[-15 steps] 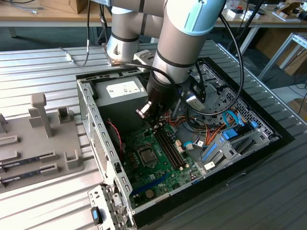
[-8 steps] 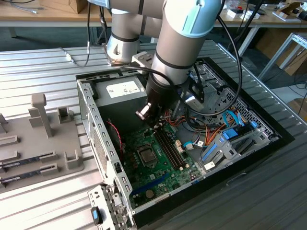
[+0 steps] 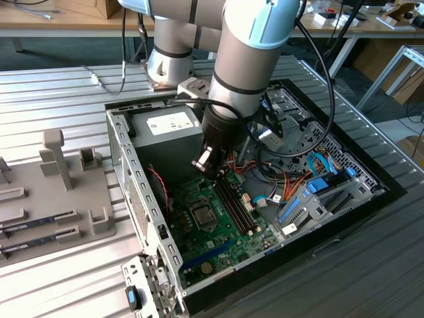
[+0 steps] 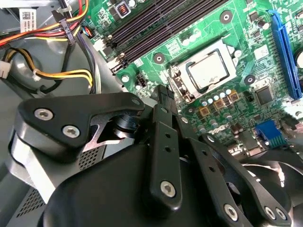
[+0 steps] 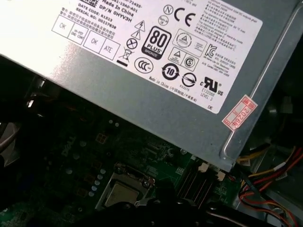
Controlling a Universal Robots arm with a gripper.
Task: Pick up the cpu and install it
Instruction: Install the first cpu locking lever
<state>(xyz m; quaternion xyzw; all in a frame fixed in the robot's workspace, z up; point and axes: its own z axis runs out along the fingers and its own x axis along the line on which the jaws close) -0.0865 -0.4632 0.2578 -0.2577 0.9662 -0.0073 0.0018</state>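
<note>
The cpu (image 4: pixel 210 71) is a silvery square with a thin green rim, lying flat in its socket on the green motherboard (image 4: pixel 265 42). It also shows in the exterior view as the cpu (image 3: pixel 201 213) and in the first wrist view as the cpu (image 5: pixel 120 193). My gripper (image 3: pixel 203 161) hangs inside the open computer case, above the board and just behind the socket. In the second wrist view the gripper (image 4: pixel 163 94) has its black fingers pressed together with nothing between them, a short way off the socket's edge.
The grey power supply (image 5: pixel 156 61) sits close to the left of the gripper in the exterior view. Long black memory slots (image 3: pixel 233 202) run beside the socket, and loose cables (image 3: pixel 291 182) fill the case on the exterior view's right. A grey fixture tray (image 3: pixel 53 192) stands outside at the exterior view's left.
</note>
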